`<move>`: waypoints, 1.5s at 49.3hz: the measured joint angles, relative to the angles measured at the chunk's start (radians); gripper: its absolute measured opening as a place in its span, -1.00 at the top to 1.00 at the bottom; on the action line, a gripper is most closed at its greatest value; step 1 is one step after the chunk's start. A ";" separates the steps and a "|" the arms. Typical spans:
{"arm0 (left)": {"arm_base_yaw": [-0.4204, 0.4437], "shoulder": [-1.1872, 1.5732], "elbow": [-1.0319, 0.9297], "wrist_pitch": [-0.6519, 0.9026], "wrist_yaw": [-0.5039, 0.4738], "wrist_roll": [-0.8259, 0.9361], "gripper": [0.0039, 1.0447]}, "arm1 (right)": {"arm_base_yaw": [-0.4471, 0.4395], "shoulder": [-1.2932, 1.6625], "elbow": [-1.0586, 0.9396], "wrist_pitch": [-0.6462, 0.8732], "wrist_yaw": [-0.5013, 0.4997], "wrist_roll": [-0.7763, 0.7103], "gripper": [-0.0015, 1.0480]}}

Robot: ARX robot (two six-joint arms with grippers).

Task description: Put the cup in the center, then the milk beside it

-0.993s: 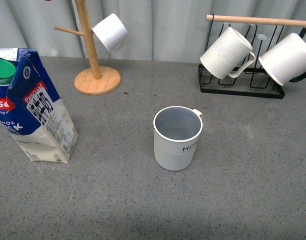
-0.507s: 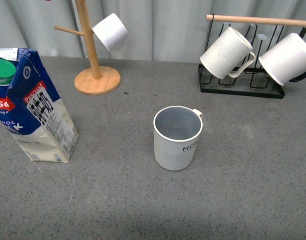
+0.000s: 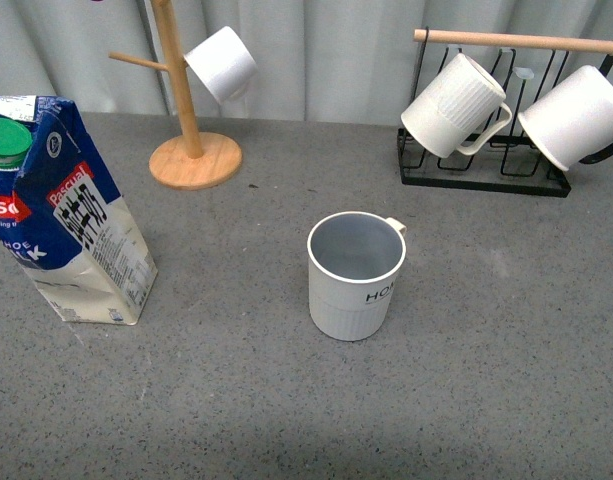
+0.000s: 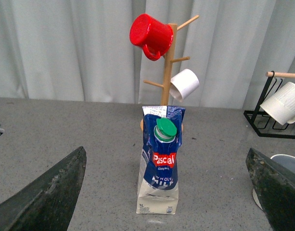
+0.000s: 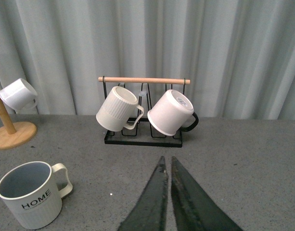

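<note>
Front view: we judge step 1 done, with the off-white ribbed ceramic cup [image 3: 356, 275] lettered "HOME" midway between the grey table's [image 3: 486, 400] left and right edges. Step 2 remains: the tall blue-and-white milk carton [image 3: 71, 215], labelled "Pascual", stands near the left edge, well apart from the cup. Our left gripper [image 4: 165, 151] gapes wide and empty; our right gripper [image 5: 167, 161] is pinched closed on nothing.

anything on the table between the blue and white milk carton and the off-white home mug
Nothing: in the front view only bare grey tabletop separates the blue and white milk carton from the off-white HOME mug.
</note>
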 joint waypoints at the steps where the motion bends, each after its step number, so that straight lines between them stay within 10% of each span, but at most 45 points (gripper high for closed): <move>1: 0.000 0.000 0.000 0.000 0.000 0.000 -0.88 | 0.000 0.000 0.000 0.000 0.000 0.000 0.84; 28: 0.000 0.000 0.000 0.000 0.000 0.000 -0.88 | 0.000 -0.001 0.000 0.000 0.000 0.000 -0.84; 40: 0.000 0.000 0.000 0.000 0.000 0.000 -0.88 | 0.000 -0.001 0.000 0.000 0.000 0.000 -0.82; 46: 0.005 0.221 0.101 -0.252 -0.093 -0.145 -0.88 | 0.000 -0.002 0.000 0.000 0.000 0.001 -0.82; 63: 0.070 0.954 0.277 0.292 0.032 -0.175 -0.88 | 0.000 -0.002 0.000 0.000 -0.001 0.000 -0.82; 74: 0.029 1.137 0.332 0.352 0.090 -0.134 -0.88 | 0.000 -0.002 0.000 0.000 -0.001 0.000 -0.82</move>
